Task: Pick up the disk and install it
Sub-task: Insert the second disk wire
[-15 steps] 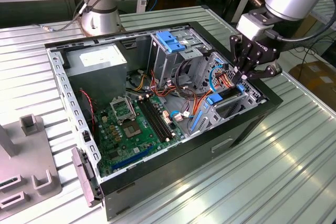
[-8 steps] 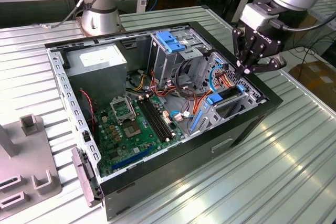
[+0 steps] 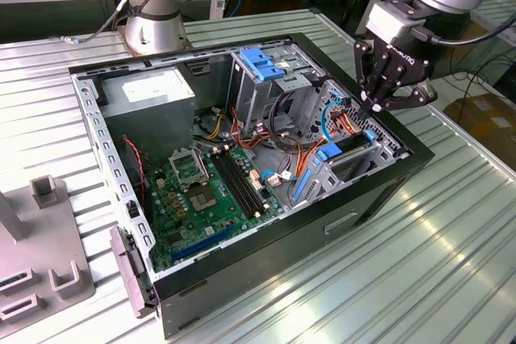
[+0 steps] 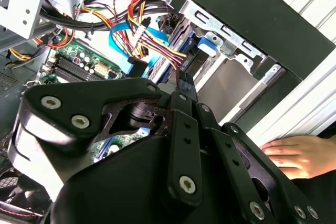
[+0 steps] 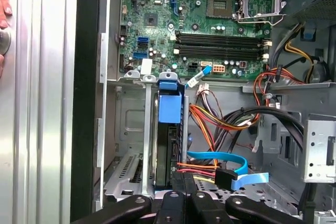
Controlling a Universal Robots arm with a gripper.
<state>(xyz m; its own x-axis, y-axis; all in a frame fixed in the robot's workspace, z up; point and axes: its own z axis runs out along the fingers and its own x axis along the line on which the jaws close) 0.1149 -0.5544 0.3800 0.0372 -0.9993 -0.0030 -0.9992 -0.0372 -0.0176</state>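
The disk (image 3: 351,144) stands on edge in the drive bay at the case's front corner, on the exterior view's right, with blue rails at its ends. In the first wrist view the disk (image 5: 169,150) sits in the slot under its blue tab, between metal bay walls. My gripper (image 3: 376,107) hangs just above the bay's far end, fingers pressed together and shut, with nothing seen between them. In the second wrist view the fingertips (image 4: 182,83) point at the disk (image 4: 193,65), close to the coloured cables.
The open computer case (image 3: 403,168) lies on a ribbed metal table. Inside are the motherboard (image 3: 205,191), a power supply box (image 3: 149,90), a drive cage with blue top (image 3: 262,62) and cable bundles (image 5: 220,124). A person's hand (image 4: 294,153) rests outside the case. A grey fixture (image 3: 40,255) stands nearby.
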